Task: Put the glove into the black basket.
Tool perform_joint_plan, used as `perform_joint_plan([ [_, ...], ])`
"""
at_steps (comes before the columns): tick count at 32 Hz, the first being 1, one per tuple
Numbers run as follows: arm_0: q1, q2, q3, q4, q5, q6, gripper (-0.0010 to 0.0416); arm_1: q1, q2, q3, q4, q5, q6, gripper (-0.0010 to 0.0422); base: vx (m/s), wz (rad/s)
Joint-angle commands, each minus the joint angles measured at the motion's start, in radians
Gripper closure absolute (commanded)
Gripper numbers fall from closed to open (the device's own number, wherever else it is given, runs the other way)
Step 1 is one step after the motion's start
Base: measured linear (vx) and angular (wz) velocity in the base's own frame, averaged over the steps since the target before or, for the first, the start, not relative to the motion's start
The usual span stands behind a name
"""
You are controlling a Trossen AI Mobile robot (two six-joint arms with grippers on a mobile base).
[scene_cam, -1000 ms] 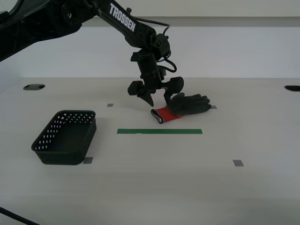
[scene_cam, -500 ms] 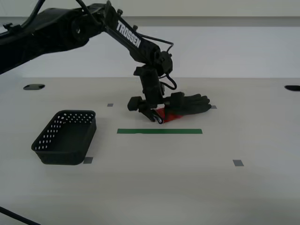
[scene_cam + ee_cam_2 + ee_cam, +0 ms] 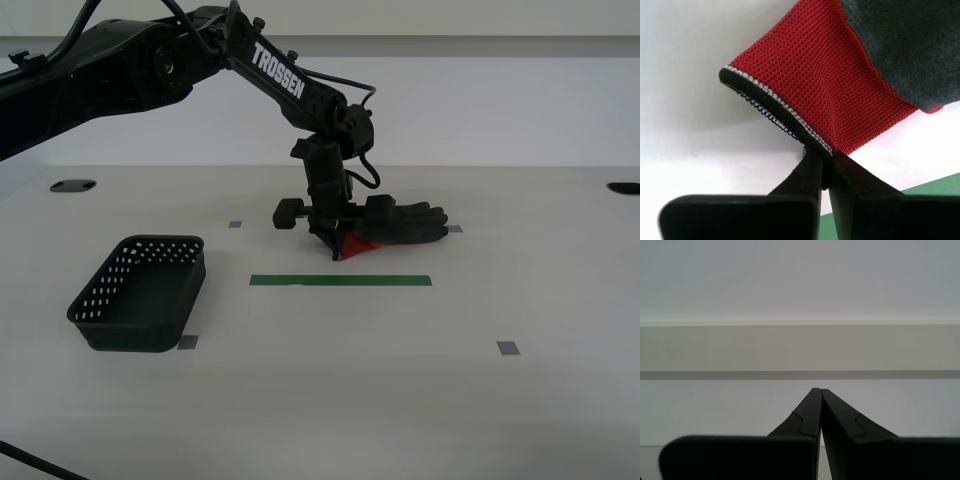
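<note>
The glove (image 3: 398, 223), dark grey-black with a red cuff, lies on the table right of centre in the exterior view. My second gripper (image 3: 338, 250) is shut on the edge of its red cuff; the second wrist view shows the jaws pinching the black-and-white cuff hem (image 3: 826, 150) of the glove (image 3: 840, 85). The black basket (image 3: 140, 292) stands empty at the exterior view's left, well apart from the glove. My first gripper (image 3: 820, 390) is shut on nothing and faces a plain wall; it does not show in the exterior view.
A green tape strip (image 3: 340, 280) lies in front of the glove. Small grey tape squares (image 3: 508, 348) mark the white table (image 3: 330, 380). Dark holes sit at the far corners (image 3: 72, 186).
My second gripper has come down from above the table and closed its open jaws on the glove's red cuff, which is now bunched up slightly.
</note>
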Motion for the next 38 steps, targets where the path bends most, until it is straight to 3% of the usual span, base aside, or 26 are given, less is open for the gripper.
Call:
perform_joint_plan([
  [1,0.001,0.0,0.001,0.002,0.0,0.0,0.0405,0.002,0.0,0.003,0.003,-0.004,0.043,0.0416,0.0,0.0],
  [6,0.001,0.0,0.001,0.001,0.0,0.0,0.0405,0.003,-0.025,0.002,-0.012,-0.001,0.092,0.0413,0.0,0.0],
  [9,0.001,0.0,0.001,-0.004,0.001,0.0,0.0405,0.003,-0.076,0.002,-0.064,-0.002,0.164,0.0413,0.0,0.0],
  [12,0.001,0.0,0.001,-0.005,0.001,0.0,0.0405,0.003,-0.102,0.002,-0.099,-0.005,0.196,0.0413,0.0,0.0],
  [16,0.001,0.0,0.001,-0.006,0.001,0.0,0.0405,0.003,-0.135,0.002,-0.185,-0.007,0.275,0.0413,0.0,0.0],
  [17,0.001,0.0,0.001,-0.007,0.001,0.0,0.0405,0.003,-0.153,0.002,-0.2,-0.013,0.311,0.0413,0.0,0.0],
  [21,0.001,0.0,0.001,-0.006,0.001,0.0,0.0405,0.003,-0.226,0.001,-0.24,-0.047,0.36,0.0413,0.0,0.0],
  [25,0.001,0.0,0.001,-0.01,0.0,0.0,0.0405,0.004,-0.317,0.0,-0.296,-0.057,0.4,0.0413,0.0,0.0],
  [29,0.001,0.0,0.001,-0.022,0.0,0.0,0.0405,0.007,-0.417,-0.001,-0.362,-0.148,0.447,0.0413,0.0,0.0],
  [37,0.001,0.0,0.001,-0.029,0.0,0.0,0.0405,0.018,-0.533,-0.001,-0.507,-0.19,0.465,0.0413,0.0,0.0],
  [38,0.001,0.0,0.001,-0.03,0.0,0.0,0.0405,0.019,-0.558,-0.001,-0.531,-0.232,0.467,0.0413,0.0,0.0],
])
